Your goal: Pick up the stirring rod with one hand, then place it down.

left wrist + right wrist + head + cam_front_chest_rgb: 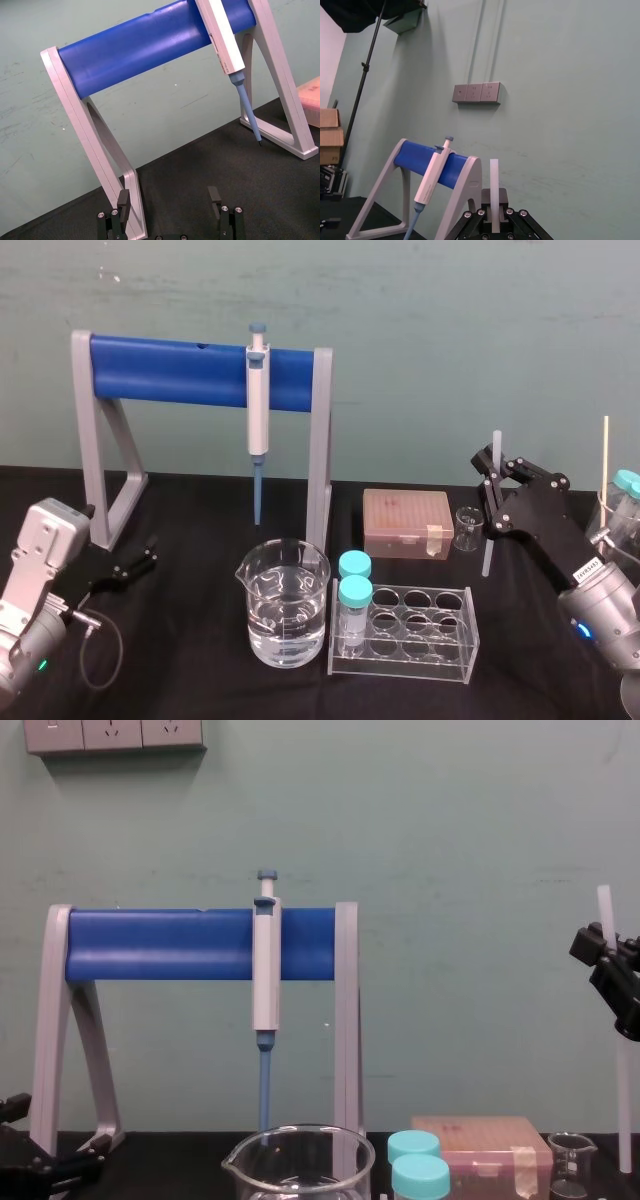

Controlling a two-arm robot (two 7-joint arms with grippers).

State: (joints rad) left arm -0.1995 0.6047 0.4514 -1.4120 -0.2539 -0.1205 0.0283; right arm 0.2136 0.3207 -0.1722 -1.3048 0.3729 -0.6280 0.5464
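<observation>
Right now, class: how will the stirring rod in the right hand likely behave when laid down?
The stirring rod runs straight above and below the right hand, so probably stiff. Thin and round-looking, it may roll if laid on the black table. Its translucent look suggests glass or plastic: possibly fragile.

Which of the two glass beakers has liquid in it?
The large beaker by the tube rack, partly filled; the small beaker beside the pink box looks empty.
</observation>
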